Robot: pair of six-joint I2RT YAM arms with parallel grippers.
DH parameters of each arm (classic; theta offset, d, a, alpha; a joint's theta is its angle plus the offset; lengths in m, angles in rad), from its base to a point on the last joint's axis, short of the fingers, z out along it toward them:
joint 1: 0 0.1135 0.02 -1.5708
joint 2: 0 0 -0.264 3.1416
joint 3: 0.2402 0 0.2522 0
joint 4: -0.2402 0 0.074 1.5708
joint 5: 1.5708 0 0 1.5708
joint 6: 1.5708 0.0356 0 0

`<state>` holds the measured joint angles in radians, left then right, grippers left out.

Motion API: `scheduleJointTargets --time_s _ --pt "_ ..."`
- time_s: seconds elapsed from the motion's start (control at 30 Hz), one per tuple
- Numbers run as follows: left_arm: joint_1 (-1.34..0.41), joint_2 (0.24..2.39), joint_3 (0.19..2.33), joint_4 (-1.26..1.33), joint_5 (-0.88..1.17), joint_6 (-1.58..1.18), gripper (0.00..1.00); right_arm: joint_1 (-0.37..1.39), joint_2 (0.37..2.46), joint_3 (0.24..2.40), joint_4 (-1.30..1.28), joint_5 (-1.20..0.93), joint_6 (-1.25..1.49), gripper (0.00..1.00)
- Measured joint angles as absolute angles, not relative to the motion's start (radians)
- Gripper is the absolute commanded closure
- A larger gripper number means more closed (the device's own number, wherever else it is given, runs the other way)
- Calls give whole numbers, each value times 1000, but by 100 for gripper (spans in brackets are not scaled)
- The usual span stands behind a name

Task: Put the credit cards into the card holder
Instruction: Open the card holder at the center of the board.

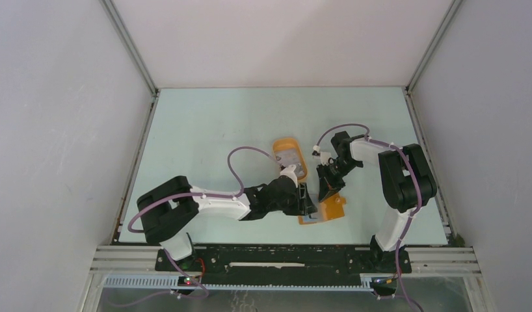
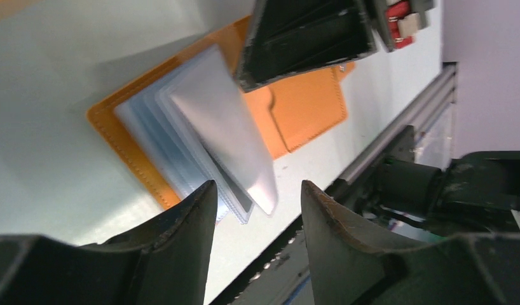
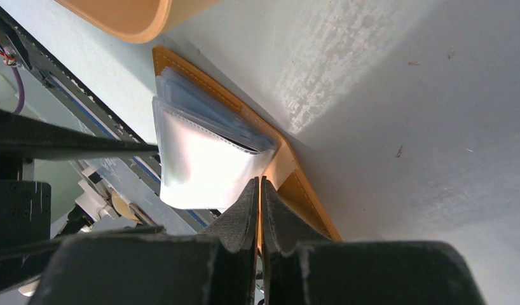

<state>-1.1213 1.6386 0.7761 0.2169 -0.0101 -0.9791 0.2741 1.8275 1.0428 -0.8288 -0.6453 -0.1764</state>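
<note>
Left wrist view: nearest, the left pincer is released, its jaws apart and clamping nothing. The corner of a clear sleeve shows in the gap just beyond them. The sleeves fan out of the card holder, which lies open on the counter at its near edge. On the holder's other half the right pincer is clenched, tips together and pressing on the orange leather, apparently pinning it down. Farther back, the oval orange tray has credit cards in it. Whether any sleeve already holds a card I cannot tell. With cards in the tray, I judge most of the loading is yet to be done.
</note>
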Motion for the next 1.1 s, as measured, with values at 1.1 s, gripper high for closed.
scheduleJointTargets --time_s 1.1 --pt "-1074 1793 767 634 133 -1122 40 261 1754 1057 -841 -690 -193 87"
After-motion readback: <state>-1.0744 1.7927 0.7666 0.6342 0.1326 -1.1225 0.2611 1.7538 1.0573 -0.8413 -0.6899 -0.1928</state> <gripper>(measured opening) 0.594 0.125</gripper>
